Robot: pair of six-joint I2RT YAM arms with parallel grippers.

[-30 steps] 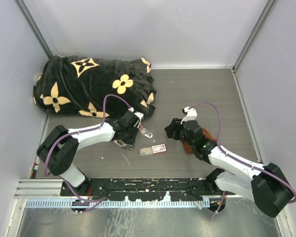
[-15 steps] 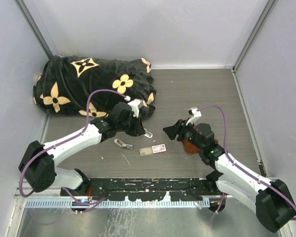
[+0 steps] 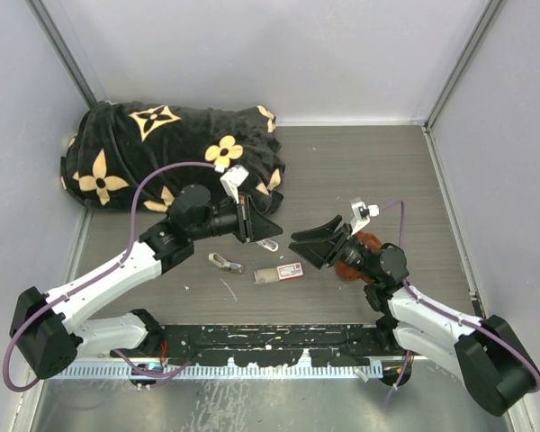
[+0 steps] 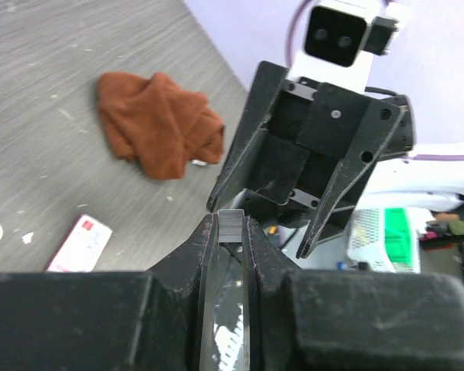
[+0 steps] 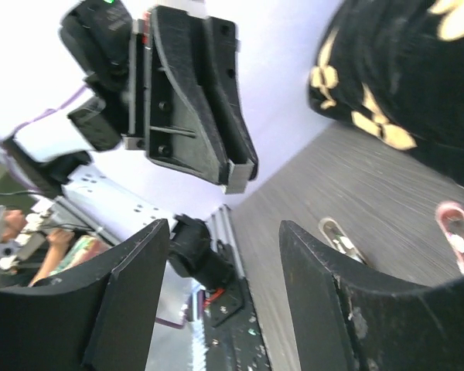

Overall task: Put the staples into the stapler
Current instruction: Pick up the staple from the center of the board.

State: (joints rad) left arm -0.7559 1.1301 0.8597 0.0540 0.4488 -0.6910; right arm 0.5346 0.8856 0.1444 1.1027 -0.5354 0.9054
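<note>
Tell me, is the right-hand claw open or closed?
Open. The right gripper has its two fingers wide apart, nothing between them, facing the left gripper, which pinches the staples.

Table (image 3: 369,171): matt grey wood-grain. Blanket (image 3: 162,153) on table: plush black cloth. Rag (image 4: 158,127) on table: soft rust-brown fabric. Staples (image 4: 232,224): ribbed silvery metal.

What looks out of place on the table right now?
The stapler looks pulled apart: its pink body lies near the blanket, while its metal part sits separately, with a gap between them.
</note>
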